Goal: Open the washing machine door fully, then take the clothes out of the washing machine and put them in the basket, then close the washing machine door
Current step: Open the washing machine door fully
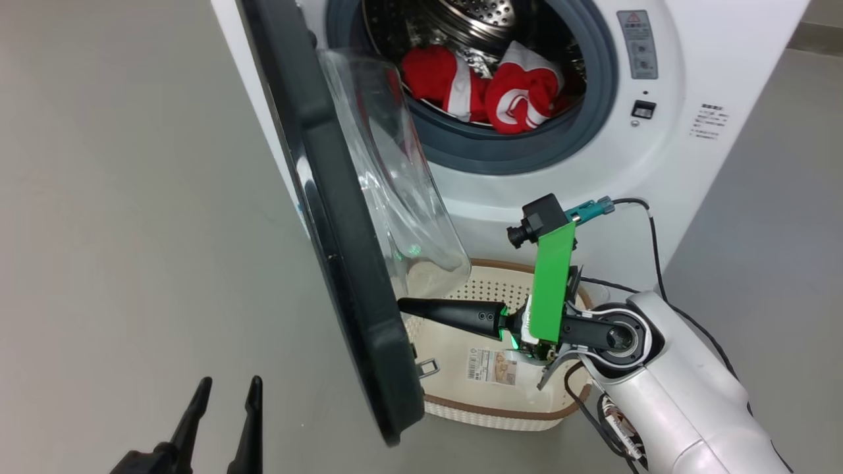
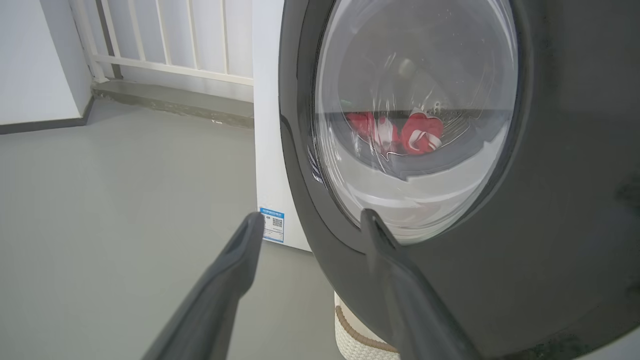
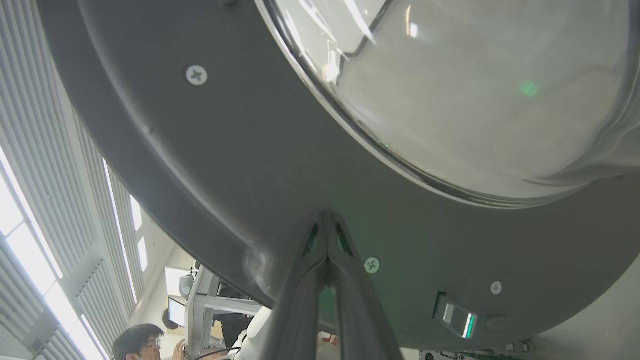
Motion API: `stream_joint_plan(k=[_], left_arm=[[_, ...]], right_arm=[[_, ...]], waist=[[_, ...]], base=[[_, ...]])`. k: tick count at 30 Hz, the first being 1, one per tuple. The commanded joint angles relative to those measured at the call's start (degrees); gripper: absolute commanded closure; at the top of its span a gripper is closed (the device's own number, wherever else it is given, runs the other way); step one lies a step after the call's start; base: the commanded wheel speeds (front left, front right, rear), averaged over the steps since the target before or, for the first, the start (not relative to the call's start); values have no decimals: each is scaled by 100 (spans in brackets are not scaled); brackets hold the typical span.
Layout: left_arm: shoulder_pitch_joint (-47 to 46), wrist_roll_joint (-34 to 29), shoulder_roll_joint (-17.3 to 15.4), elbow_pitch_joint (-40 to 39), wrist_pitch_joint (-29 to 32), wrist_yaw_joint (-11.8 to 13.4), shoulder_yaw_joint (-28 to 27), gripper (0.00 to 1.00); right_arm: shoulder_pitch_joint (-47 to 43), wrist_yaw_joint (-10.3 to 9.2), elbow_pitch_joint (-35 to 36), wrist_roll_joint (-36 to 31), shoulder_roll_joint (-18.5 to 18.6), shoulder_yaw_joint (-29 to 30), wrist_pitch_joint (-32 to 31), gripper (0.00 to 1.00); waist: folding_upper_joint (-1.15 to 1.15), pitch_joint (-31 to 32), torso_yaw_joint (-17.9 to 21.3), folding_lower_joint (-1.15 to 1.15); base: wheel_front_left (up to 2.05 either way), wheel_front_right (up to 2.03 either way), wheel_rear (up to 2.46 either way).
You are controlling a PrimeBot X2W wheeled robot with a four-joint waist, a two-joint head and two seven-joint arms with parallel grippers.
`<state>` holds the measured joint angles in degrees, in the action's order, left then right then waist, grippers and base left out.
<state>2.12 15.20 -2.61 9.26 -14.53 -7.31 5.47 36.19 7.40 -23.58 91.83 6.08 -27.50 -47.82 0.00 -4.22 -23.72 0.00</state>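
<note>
Your left gripper (image 1: 230, 382) hangs open and empty outside the half-open washing machine door (image 1: 342, 217), while your nearer right gripper (image 1: 405, 305), jaws shut on nothing above the basket (image 1: 500, 411), points leftward at the door's inner rim; the clothes (image 1: 487, 89) lie inside the washing machine (image 1: 658, 164).

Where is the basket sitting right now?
Head view, lower centre: the basket is on the floor before the washing machine, its left side hidden behind the open washing machine door, the right tool over it.

Glossy white forearm (image 1: 685, 408), black cables (image 1: 653, 243), green bracket (image 1: 552, 283), black camera (image 1: 535, 222); left claw (image 1: 230, 380) dark, tapered.
</note>
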Motion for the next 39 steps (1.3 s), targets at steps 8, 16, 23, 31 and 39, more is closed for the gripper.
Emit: stream_joint_plan(k=[8, 16, 23, 31, 39], left_arm=[[-100, -73, -31, -79, -47, -18, -262, 0], [-71, -65, -28, -60, -47, -18, -274, 0], [-31, -40, -28, -117, -47, -18, -384, 0], [4, -37, -27, -154, -47, -15, -448, 0], [29, -30, -27, -110, -47, -12, -425, 0]], right_arm=[[-76, 9, 244, -29, -260, -225, -1, 100], [-111, 9, 231, 19, -300, -393, 48, 100], [-30, 9, 221, 103, -316, -578, 132, 100], [47, 9, 268, 303, -319, -820, 321, 100], [-25, 9, 199, 243, -320, -836, 622, 82]], waist=[[0, 42, -349, 0], [0, 108, -588, 0], [0, 73, -635, 0], [0, 81, -646, 0], [0, 169, -605, 0]], base=[[0, 0, 0], [0, 0, 0], [0, 0, 0], [0, 0, 0], [0, 0, 0]])
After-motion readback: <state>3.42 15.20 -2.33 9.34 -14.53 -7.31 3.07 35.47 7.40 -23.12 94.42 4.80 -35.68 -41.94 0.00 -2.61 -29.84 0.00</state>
